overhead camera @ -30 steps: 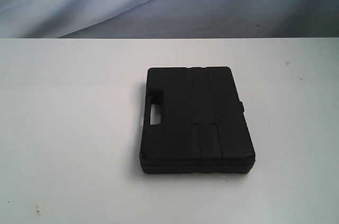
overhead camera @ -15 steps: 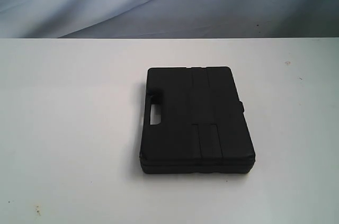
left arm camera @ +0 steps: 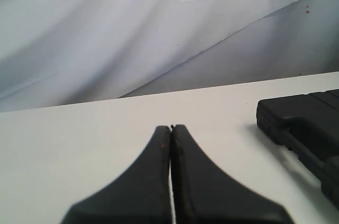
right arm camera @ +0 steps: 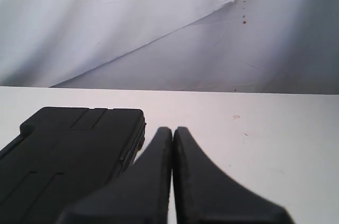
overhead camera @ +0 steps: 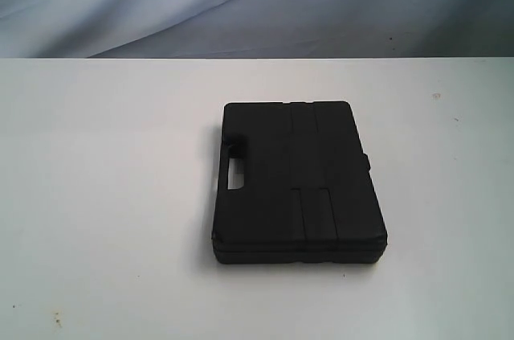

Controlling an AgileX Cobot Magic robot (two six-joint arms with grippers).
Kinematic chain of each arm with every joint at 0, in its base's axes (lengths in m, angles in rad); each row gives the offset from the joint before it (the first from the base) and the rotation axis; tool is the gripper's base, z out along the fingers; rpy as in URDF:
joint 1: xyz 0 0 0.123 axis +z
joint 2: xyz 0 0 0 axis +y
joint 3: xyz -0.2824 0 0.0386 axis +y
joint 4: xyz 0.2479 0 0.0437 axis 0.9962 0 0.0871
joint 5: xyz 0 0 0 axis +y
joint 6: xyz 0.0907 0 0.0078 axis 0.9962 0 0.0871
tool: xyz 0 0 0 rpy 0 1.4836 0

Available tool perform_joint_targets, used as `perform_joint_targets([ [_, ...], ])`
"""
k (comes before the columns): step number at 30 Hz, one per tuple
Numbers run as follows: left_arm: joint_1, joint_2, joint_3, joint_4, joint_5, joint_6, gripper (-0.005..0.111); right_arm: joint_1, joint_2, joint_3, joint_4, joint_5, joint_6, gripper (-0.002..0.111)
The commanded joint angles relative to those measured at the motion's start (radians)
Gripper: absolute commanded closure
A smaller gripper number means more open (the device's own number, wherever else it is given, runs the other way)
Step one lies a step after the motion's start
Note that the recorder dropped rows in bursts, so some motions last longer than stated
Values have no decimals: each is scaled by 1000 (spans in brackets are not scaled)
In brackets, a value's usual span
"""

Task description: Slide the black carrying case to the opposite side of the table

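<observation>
The black case [overhead camera: 295, 182] lies flat on the white table [overhead camera: 104, 195], a little right of the middle in the exterior view, its handle slot on the left edge. Neither arm shows in the exterior view. In the left wrist view my left gripper [left arm camera: 171, 127] is shut with nothing in it, over bare table, and the case [left arm camera: 307, 134] lies off to one side, apart from it. My right gripper [right arm camera: 172, 130] is shut and empty too, well above the table and apart from the case [right arm camera: 63, 155].
A pale grey-blue cloth backdrop [overhead camera: 241, 2] hangs behind the table's far edge. A few tiny dark specks [overhead camera: 56, 320] mark the tabletop near the front left.
</observation>
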Motion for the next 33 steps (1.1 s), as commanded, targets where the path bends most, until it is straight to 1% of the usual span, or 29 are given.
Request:
perform_joint_targets([
  [1, 4, -5, 4, 1, -3, -2, 107, -13, -2, 3, -14, -17, -10, 108],
  [6, 4, -5, 4, 1, -3, -2, 107, -106, -2, 3, 17, -15, -8, 108],
  [9, 4, -5, 4, 1, -3, -2, 107, -139, -2, 3, 8, -12, -8, 108],
  [33, 4, -5, 4, 1, -3, -2, 107, -139, -2, 3, 22, -12, -8, 108],
])
